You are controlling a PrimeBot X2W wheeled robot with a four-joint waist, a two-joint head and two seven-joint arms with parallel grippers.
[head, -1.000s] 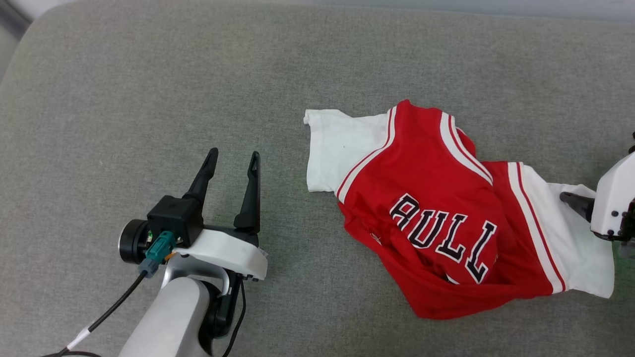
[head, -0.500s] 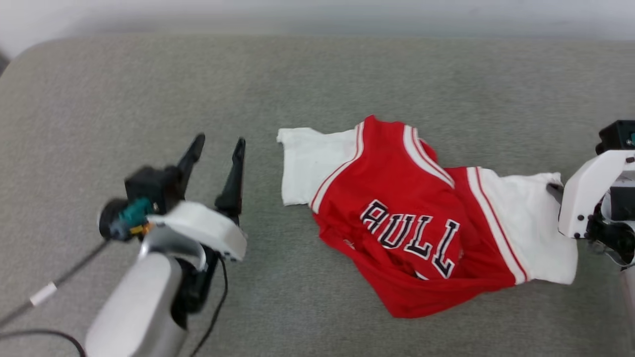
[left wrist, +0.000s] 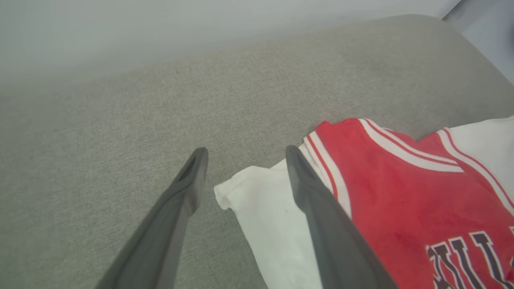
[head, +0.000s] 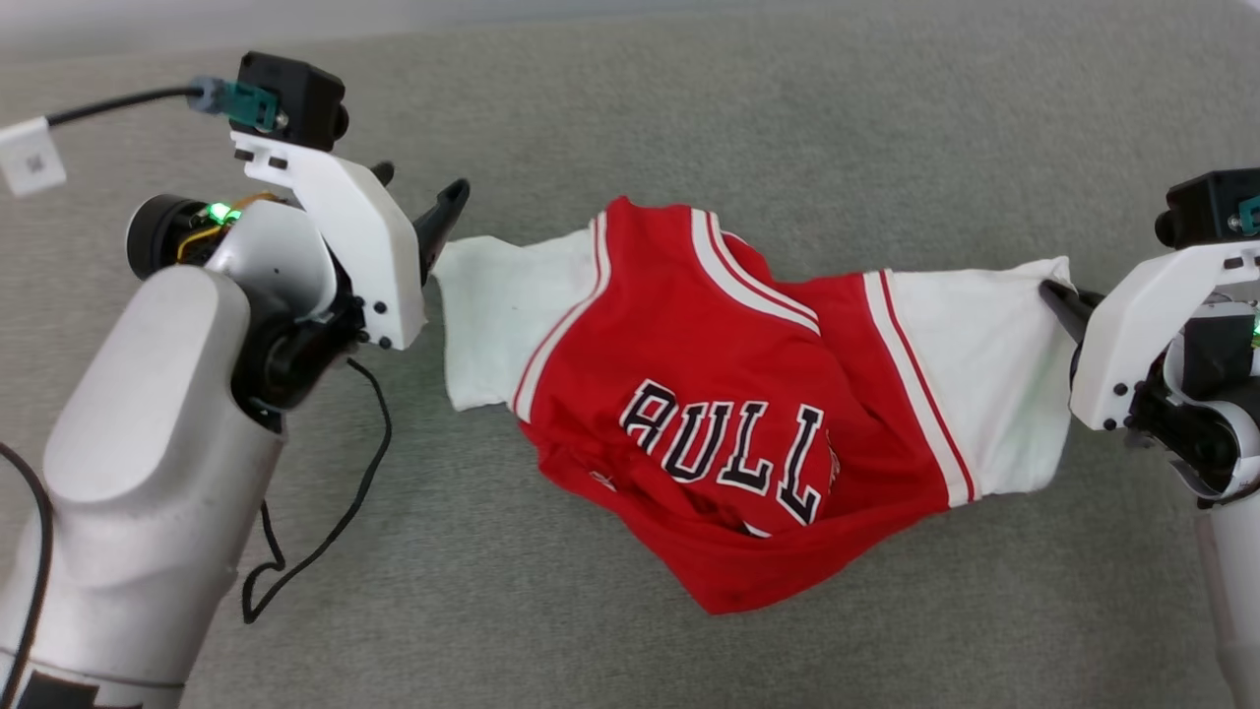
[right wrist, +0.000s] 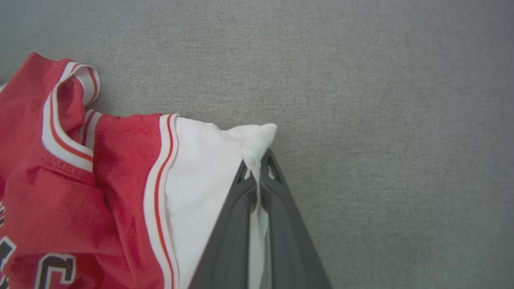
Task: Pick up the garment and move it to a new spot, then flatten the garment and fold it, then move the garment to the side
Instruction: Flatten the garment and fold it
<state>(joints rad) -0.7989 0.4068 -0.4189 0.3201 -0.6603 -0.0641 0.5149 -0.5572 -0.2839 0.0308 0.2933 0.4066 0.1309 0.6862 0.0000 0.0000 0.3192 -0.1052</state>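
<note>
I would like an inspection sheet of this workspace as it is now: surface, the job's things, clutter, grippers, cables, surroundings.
Surface: grey fabric surface, even, no stains seen.
Job's things: garment, red with white sleeves, crumpled in the middle, lettering partly folded under.
Clutter: nothing seen.
Grippers: left gripper open, one white sleeve's corner between its fingers, contact unclear; right gripper shut on the other sleeve's corner.
Cables: black cable loops on the surface beside the left arm; tagged cable runs from the left wrist.
Surroundings: pale wall beyond the far edge.
</note>
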